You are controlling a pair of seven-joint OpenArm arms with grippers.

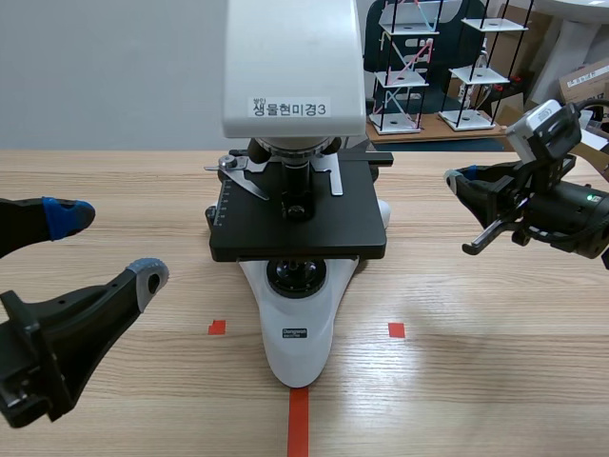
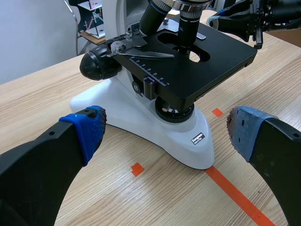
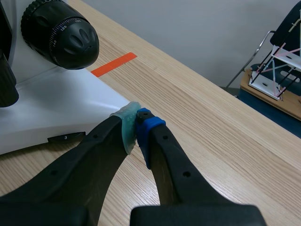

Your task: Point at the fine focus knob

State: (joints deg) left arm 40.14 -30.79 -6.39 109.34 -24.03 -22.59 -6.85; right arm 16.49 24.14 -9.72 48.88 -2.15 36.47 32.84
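Note:
A white microscope (image 1: pixel 300 324) with a black stage (image 1: pixel 300 219) stands mid-table. Its black focus knob (image 3: pixel 59 33), a small ribbed knob set in a larger one, sticks out from the side by the right arm. My right gripper (image 3: pixel 136 118) is shut on nothing, and its tips sit beside the white base (image 3: pixel 51 108), short of and lower than that knob. In the scene view the right gripper (image 1: pixel 457 181) hovers just right of the stage. My left gripper (image 1: pixel 109 246) is open, on the near left of the microscope. The other side's focus knob (image 2: pixel 98 64) shows ahead of the left gripper (image 2: pixel 167 129).
Wire-frame racks (image 1: pixel 409 67) stand on a low board beyond the table's far right edge. Bare wooden table (image 1: pixel 495 362) lies to both sides of the microscope. An orange tape strip (image 3: pixel 113 64) lies past the base.

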